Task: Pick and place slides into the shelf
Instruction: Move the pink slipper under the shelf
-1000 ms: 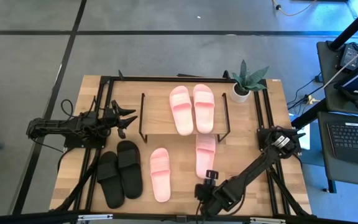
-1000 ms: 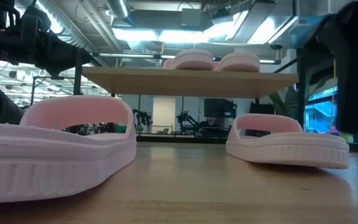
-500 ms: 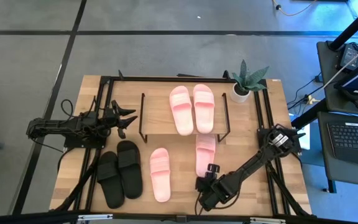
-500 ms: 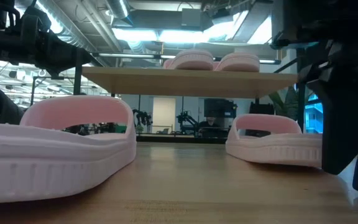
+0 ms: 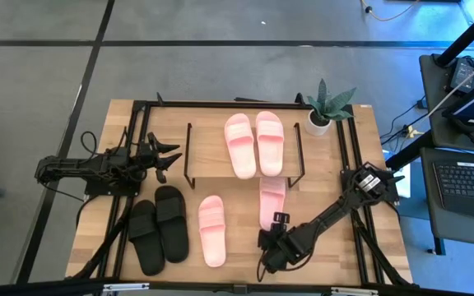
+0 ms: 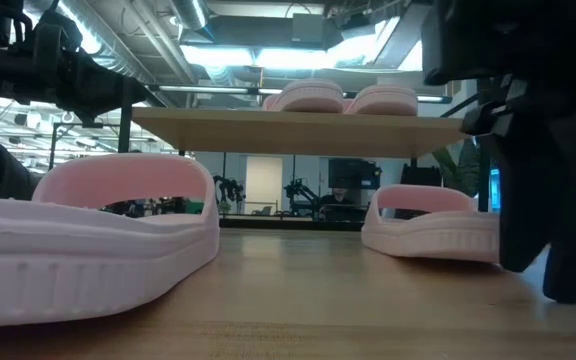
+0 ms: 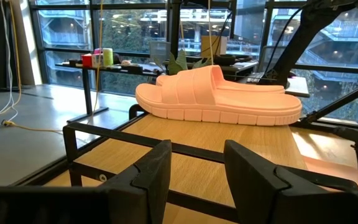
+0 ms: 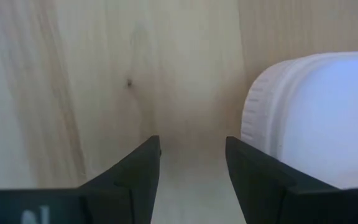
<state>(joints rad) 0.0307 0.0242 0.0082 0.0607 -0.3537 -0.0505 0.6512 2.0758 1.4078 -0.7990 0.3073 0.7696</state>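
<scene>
dark right gripper (image 5: 267, 247) points straight down beside a pink slide (image 5: 271, 203), jaws parted, empty.

Four light pink slides (image 5: 254, 144), two black slides (image 5: 159, 228), one shelf (image 5: 208, 148), one potted plant (image 5: 326, 107), two robot arms, one wooden table (image 5: 372, 164)

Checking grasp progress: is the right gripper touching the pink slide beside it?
Touching. Right wrist view shows a finger of the open right gripper against the pink slide.
</scene>
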